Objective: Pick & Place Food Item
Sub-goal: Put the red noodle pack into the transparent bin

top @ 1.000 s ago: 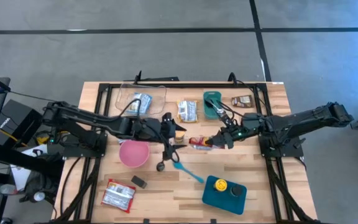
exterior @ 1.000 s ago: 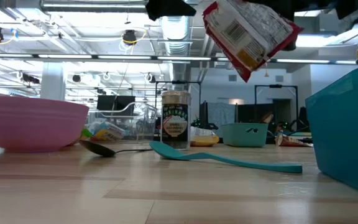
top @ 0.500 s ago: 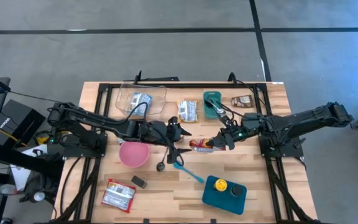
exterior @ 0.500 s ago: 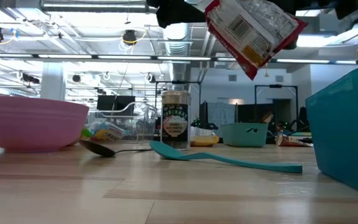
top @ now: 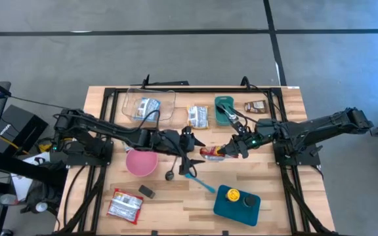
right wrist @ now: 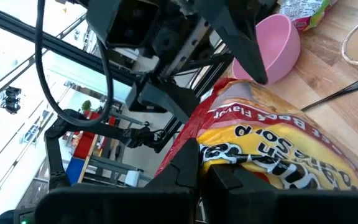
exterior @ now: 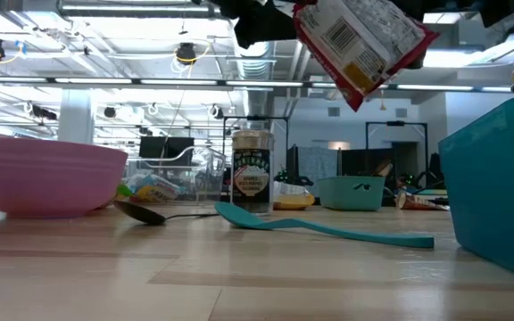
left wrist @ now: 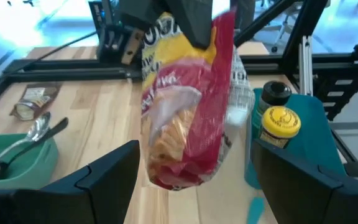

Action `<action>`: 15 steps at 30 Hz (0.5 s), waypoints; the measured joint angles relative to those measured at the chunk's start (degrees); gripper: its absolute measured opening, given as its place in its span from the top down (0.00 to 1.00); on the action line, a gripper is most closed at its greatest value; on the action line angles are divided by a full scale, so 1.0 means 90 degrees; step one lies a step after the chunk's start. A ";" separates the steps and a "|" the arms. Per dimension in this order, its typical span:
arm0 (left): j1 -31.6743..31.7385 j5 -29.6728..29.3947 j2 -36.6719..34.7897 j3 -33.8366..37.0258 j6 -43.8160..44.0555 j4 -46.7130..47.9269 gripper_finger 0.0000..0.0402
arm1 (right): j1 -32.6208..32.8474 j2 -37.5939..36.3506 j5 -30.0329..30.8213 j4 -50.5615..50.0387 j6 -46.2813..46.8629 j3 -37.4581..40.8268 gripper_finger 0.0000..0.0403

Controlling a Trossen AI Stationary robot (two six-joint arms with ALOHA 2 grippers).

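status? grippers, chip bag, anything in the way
Right gripper shut on chip bag, held above the table. Left gripper open, facing the bag. Teal spatula and spoon below.

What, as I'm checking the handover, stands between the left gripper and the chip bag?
Nothing visible does. The open left gripper faces the bag directly; the right gripper holds it in the air.

The right gripper reaches in from the worktop's right edge to its middle, fingers clamped on a snack bag held in the air. The left gripper, stretched from the left edge, faces it with fingers spread wide.
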State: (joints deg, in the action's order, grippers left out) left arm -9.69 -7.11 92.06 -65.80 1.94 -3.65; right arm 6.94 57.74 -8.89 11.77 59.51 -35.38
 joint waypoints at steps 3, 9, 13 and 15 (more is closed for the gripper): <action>0.0002 -0.0001 0.0003 0.0000 0.0002 -0.0131 0.25 | 0.0000 0.0000 0.0000 -0.0003 0.0000 0.0000 1.00; 0.0032 -0.0001 -0.0002 0.0000 0.0002 -0.0464 0.25 | 0.0000 0.0000 0.0000 -0.0008 0.0000 0.0000 1.00; 0.0032 -0.0001 -0.0002 0.0000 0.0002 -0.0443 0.28 | 0.0000 0.0000 0.0000 -0.0010 0.0000 0.0000 1.00; 0.0032 -0.0001 -0.0002 0.0000 0.0002 -0.0435 0.31 | 0.0000 0.0000 0.0000 -0.0013 0.0000 0.0000 1.00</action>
State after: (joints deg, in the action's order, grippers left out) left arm -9.41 -7.11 92.05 -65.80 1.96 -7.56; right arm 6.94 57.74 -8.88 11.66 59.51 -35.38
